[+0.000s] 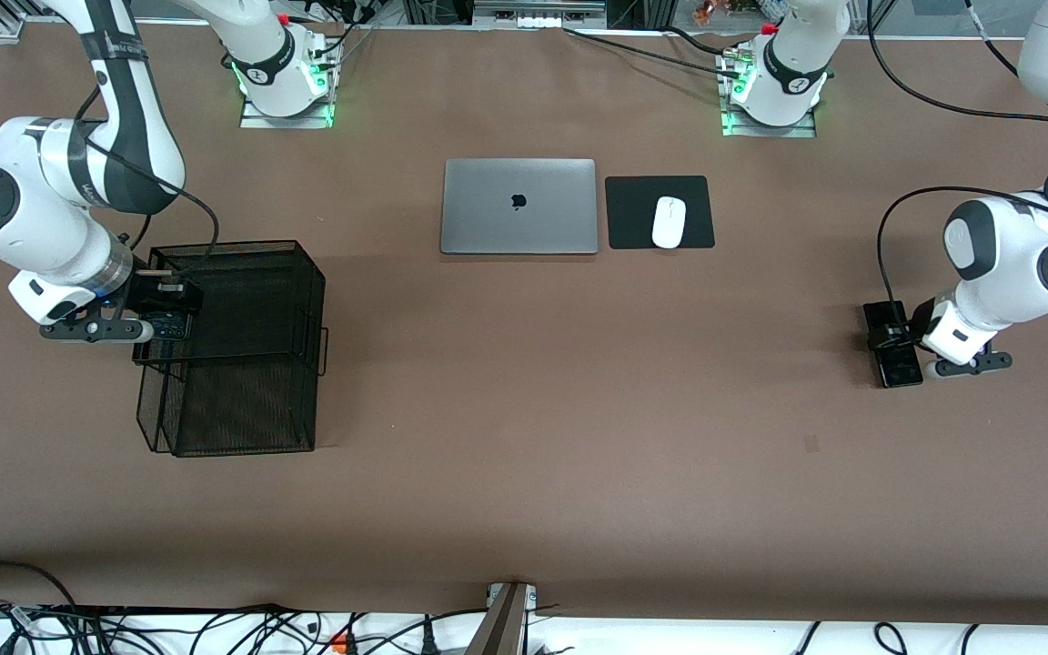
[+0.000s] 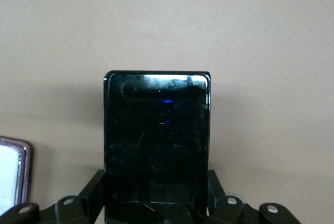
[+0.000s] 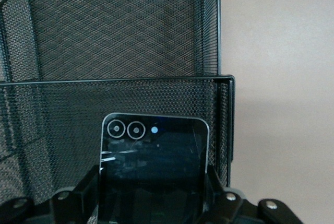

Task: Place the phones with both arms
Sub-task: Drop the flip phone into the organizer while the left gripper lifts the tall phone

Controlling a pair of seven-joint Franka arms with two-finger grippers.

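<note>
a: where is the right gripper [image 1: 163, 320] sitting at the moment?

b: it is hanging over the black mesh basket [image 1: 251, 364] at the right arm's end of the table, and its fingers are clamping the small squarish black phone [image 1: 166, 324]. in the right wrist view that phone [image 3: 154, 169] is showing two round lenses near its top edge, with the basket's mesh walls [image 3: 104, 51] rising just past it.

a: and the left gripper [image 1: 899, 346]?

b: it is sitting low at the left arm's end of the table, and its fingers are closing on the sides of the long slim black phone [image 1: 893, 346]. in the left wrist view the slab [image 2: 157, 145] is standing between the two fingers [image 2: 93, 192], glossy and dark, over bare brown table [image 2: 209, 25].

a: is the third phone showing anywhere?

b: only a sliver. the white phone [image 2: 11, 169] with a lilac rim is peeking in at the edge of the left wrist view, lying on the table just beside the gripper. i cannot pick it out in the front view.

a: anything else on the table?

b: a closed grey laptop [image 1: 518, 206] is lying midway between the two bases, and beside it, toward the left arm's end, a white mouse [image 1: 669, 222] is resting on a black mouse pad [image 1: 633, 214].
</note>
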